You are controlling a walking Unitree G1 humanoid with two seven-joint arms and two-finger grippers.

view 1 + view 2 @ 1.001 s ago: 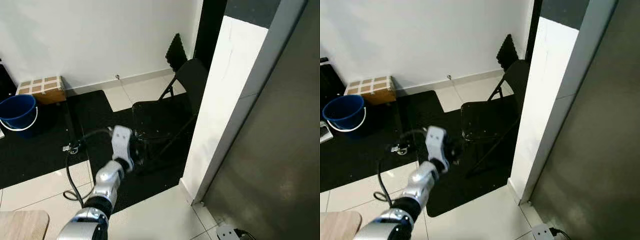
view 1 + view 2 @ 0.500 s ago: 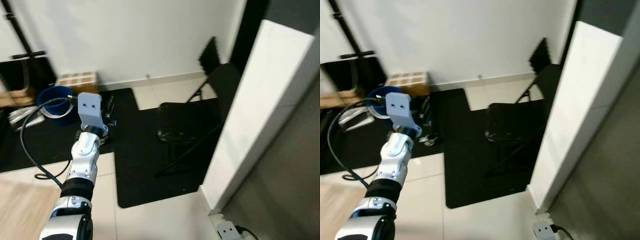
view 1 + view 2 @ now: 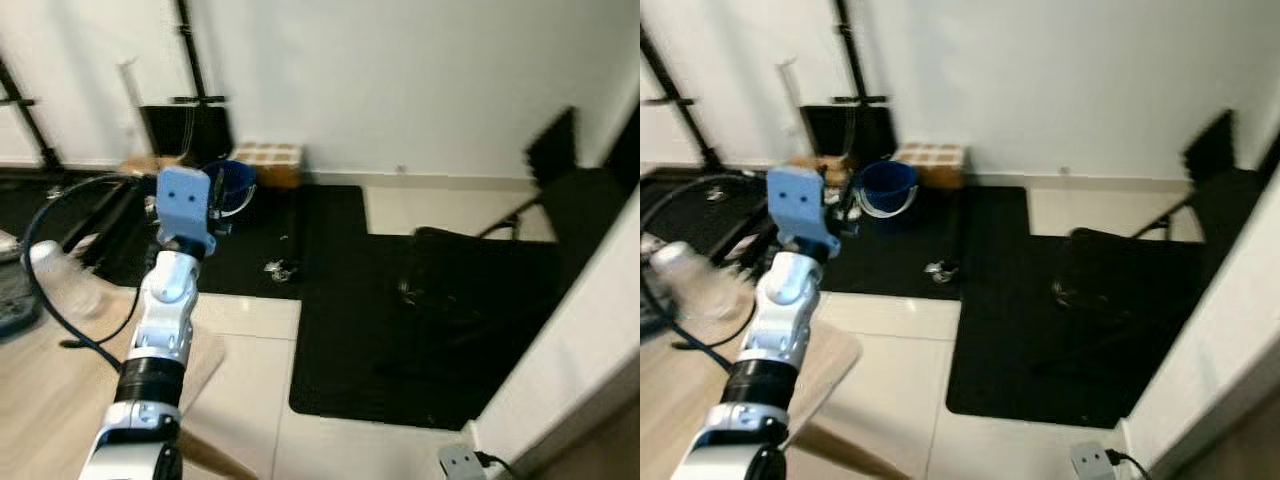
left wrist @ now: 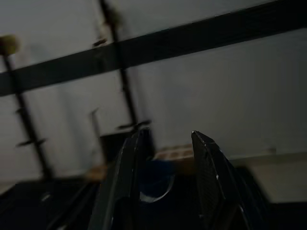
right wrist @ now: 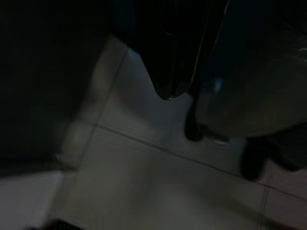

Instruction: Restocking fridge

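My left arm is raised in front of me, its blue wrist block held over the edge of a light wooden table. The left gripper is open with nothing between its fingers, and it points toward a blue bucket by the wall. A blurred clear plastic container stands on the table at the left. A white wall end shows at the right edge. The right gripper hangs idle over pale floor tiles in a dark view.
A blue bucket and a cardboard box sit by the white wall. Black stand legs rise behind them. A black folding chair stands on a black mat. My right arm's wrist block shows near the white wall end.
The whole view has swung to the left: the white wall end has slid to the right edge, and the table, bucket and stands have come into view. The left arm stays raised.
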